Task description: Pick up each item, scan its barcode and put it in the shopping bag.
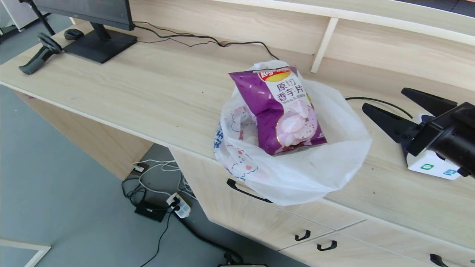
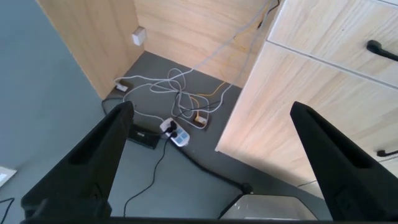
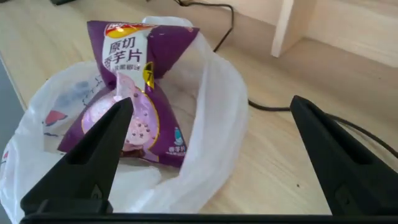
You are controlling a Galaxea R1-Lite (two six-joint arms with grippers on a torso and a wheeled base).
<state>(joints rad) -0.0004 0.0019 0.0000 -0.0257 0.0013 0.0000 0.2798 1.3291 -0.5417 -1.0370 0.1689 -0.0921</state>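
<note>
The purple chip packet [image 1: 282, 111] was found lodged in the open mouth of the white shopping bag [image 1: 334, 163], which was slumped on the table [image 1: 148, 85] at its near edge, partly overhanging the drawer fronts. The packet's long axis was tilted, running from its lower end sunk in the bag up and away toward the back of the table.

The right claw [image 1: 385, 99] was held released, its two dark fingers spread wide with nothing between them, just to the right of the bag and above the table. Its tips were pointed leftward at the bag, so the packet lay ahead of it and slightly toward the robot's left. This arm was judged by far the nearer to the bag. A small white box [image 1: 432, 165] was seen standing on the table under that wrist.

The left claw [image 2: 211, 106] was likewise spread and empty, but was aimed down beside the cabinet at the floor, where loose cables [image 2: 180, 93] and a power strip [image 2: 174, 134] were lying.

From the head view a handheld scanner [image 1: 39, 55] was made out at the table's far left, well apart from the bag. The right wrist view supplied what the head view did not: the packet seen from the claw's own side, with the bag's rim folded between claw and packet.
</note>
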